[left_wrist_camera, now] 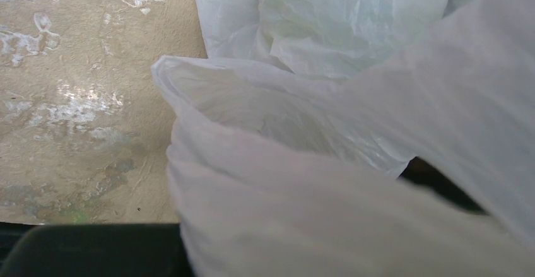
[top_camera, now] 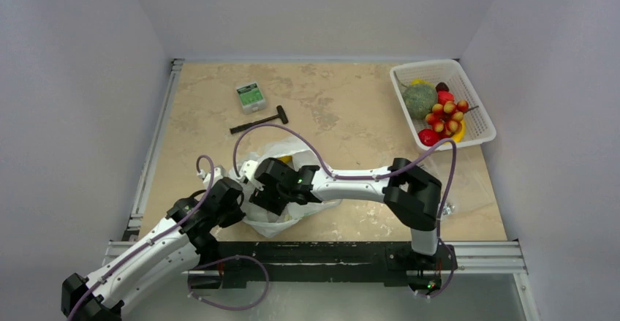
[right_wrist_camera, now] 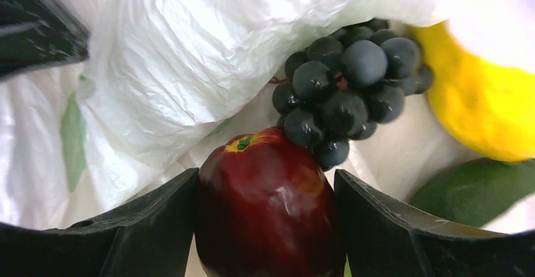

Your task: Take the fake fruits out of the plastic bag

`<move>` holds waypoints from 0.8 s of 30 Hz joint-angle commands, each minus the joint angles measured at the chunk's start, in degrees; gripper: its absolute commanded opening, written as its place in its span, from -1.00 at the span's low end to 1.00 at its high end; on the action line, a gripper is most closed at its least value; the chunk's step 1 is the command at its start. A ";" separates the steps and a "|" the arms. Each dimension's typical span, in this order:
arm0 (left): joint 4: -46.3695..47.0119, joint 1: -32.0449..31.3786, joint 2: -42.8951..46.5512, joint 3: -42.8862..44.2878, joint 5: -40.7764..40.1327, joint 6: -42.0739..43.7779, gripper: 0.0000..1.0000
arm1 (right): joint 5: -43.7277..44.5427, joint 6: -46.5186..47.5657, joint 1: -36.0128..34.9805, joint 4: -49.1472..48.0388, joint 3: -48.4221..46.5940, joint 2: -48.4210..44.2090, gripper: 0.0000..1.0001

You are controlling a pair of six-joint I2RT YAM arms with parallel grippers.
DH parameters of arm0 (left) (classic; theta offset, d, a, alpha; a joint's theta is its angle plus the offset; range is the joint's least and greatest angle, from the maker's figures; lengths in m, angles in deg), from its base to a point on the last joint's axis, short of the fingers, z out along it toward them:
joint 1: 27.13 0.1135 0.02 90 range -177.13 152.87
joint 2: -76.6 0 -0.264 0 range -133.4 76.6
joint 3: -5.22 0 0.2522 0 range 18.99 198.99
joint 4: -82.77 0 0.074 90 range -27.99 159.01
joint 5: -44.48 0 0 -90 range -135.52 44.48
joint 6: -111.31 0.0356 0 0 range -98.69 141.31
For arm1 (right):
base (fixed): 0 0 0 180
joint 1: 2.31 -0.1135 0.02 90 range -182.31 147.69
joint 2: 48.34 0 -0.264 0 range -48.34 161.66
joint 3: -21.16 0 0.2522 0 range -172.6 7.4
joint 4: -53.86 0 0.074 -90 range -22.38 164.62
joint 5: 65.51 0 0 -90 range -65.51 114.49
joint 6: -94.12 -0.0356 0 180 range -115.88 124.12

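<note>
The white crinkly plastic bag [top_camera: 289,215] lies at the table's near middle. My right gripper [top_camera: 269,193] reaches into it. In the right wrist view it [right_wrist_camera: 265,195] holds a dark red apple [right_wrist_camera: 265,207], with both fingers pressed on its sides. Beside the apple, inside the bag [right_wrist_camera: 189,50], are dark grapes [right_wrist_camera: 347,88], a yellow fruit [right_wrist_camera: 486,100] and a green fruit [right_wrist_camera: 473,192]. My left gripper [top_camera: 235,193] is at the bag's left edge. In the left wrist view the bag film [left_wrist_camera: 328,201] is bunched over its jaws and hides the fingers.
A white basket [top_camera: 479,127] at the far right holds several fruits. A clear box of screws [top_camera: 251,96] and a black T-shaped tool [top_camera: 259,120] lie at the back left. A black rail [top_camera: 329,251] runs along the near edge.
</note>
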 commanded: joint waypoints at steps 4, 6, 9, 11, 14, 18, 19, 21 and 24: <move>0.01 -0.29 0.28 0.58 0.02 0.06 -1.00 | 0.22 -1.58 -0.18 -4.78 -0.02 -11.70 -0.14; -0.43 -0.26 0.48 0.76 -0.12 0.13 -1.00 | 0.32 -1.97 -0.20 -6.30 0.57 -13.96 -0.19; -0.77 -0.31 0.97 0.87 -0.26 0.14 -1.00 | -0.87 -2.80 -0.03 -9.55 2.51 -16.61 -0.21; -1.06 -0.27 1.21 1.09 -0.43 0.26 -1.00 | -2.56 -4.35 0.50 -11.63 3.92 -17.78 -0.22; -1.52 -0.28 1.18 1.58 -0.75 0.53 -1.00 | -4.94 -8.58 2.05 -14.50 5.17 -19.94 -0.39; -1.37 -0.25 1.02 1.57 -0.79 0.79 -1.00 | -12.62 -16.64 8.09 -24.85 9.86 -25.62 -0.53; -1.20 -0.26 0.91 1.60 -0.73 0.82 -1.00 | -17.24 -19.41 10.45 -28.37 11.24 -26.50 -0.53; -0.75 -0.29 0.61 1.82 -0.62 1.07 -1.00 | -26.03 -26.25 14.54 -34.66 13.13 -26.43 -0.58; -0.84 -0.25 0.13 2.68 -0.68 1.55 -1.00 | -33.85 -31.99 17.21 -38.48 12.37 -24.54 -0.69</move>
